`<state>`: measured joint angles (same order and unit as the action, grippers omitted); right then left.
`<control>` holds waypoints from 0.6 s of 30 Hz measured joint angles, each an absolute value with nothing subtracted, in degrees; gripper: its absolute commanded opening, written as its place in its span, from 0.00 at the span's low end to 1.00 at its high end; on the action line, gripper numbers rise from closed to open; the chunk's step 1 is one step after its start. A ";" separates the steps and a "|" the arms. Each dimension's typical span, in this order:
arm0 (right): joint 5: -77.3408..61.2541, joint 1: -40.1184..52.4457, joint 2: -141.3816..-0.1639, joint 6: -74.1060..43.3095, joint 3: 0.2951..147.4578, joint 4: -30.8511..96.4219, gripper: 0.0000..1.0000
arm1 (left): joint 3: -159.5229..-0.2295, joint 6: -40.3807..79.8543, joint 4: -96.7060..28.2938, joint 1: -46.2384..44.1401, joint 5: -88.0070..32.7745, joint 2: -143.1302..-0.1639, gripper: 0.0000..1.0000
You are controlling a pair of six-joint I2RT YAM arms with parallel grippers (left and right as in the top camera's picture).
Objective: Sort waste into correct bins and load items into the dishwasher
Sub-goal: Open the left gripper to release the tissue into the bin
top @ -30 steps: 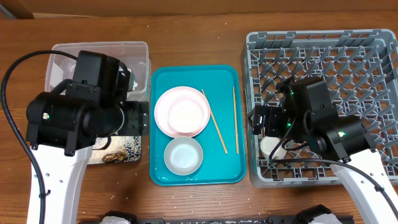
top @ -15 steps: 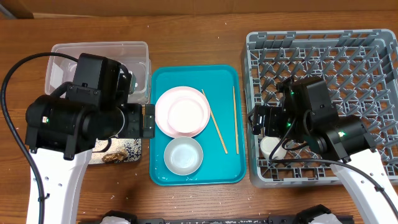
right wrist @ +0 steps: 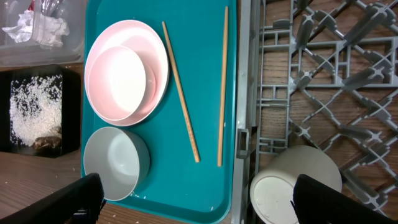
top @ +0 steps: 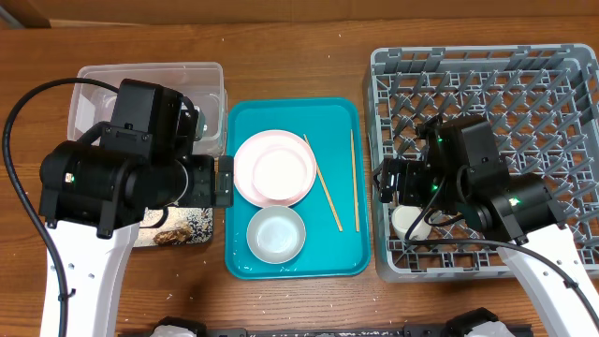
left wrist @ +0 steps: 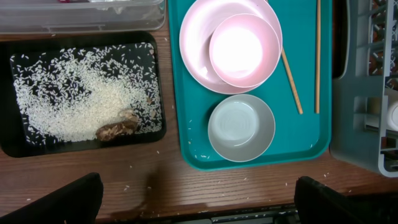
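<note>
My left gripper (top: 223,181) is open and empty, at the teal tray's left edge; its fingers frame bare wood in the left wrist view (left wrist: 199,205). The black tray (left wrist: 18,137) holds rice grains (left wrist: 74,93) and a brown scrap (left wrist: 117,128). The clear tub (top: 150,75) holds a white tissue (right wrist: 56,26); the red wrapper is hidden. A pink bowl stacked on a pink plate, a small bowl (top: 276,234) and two chopsticks (top: 323,183) lie on the teal tray. My right gripper (top: 384,183) is open and empty above a white cup (right wrist: 292,186) lying in the grey dish rack (top: 524,84).
The teal tray (top: 351,253) sits between the bins and the rack. Stray rice grains lie on the wood in front of the black tray (left wrist: 134,186). The left arm's body covers part of the tub and black tray from above.
My left gripper has opened slightly wider, while holding still. The right arm and all objects have not moved.
</note>
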<state>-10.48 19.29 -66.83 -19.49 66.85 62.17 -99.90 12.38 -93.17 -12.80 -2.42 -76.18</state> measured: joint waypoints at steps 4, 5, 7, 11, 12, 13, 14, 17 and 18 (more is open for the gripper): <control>-10.48 19.27 -66.83 -19.49 66.85 62.17 1.00 | -99.90 12.36 -93.17 -12.80 -2.42 -76.18 1.00; -10.50 19.27 -66.83 -19.49 66.85 62.17 1.00 | -99.90 12.38 -93.17 -12.80 -2.42 -76.18 1.00; -10.48 19.29 -66.83 -19.46 66.85 62.19 1.00 | -99.90 12.38 -93.17 -12.80 -2.42 -76.18 1.00; -10.50 19.27 -66.83 -19.46 66.85 62.17 1.00 | -99.90 12.36 -93.12 -12.80 -2.42 -76.18 1.00; -10.48 19.27 -66.83 -19.44 66.85 62.19 1.00 | -99.90 12.36 -93.12 -12.80 -2.42 -76.18 1.00; -10.48 19.29 -66.83 -19.46 66.85 62.17 1.00 | -99.90 12.36 -93.12 -12.80 -2.42 -76.18 1.00; -10.46 19.27 -66.83 -19.46 66.85 62.17 1.00 | -99.90 12.36 -93.10 -12.80 -2.42 -76.18 1.00; -10.46 19.27 -66.83 -19.49 66.85 62.17 1.00 | -99.88 12.36 -93.08 -12.80 -2.42 -75.94 1.00; -10.48 19.27 -66.83 -19.49 66.85 62.15 1.00 | -99.83 12.36 -93.06 -12.80 -2.42 -75.64 1.00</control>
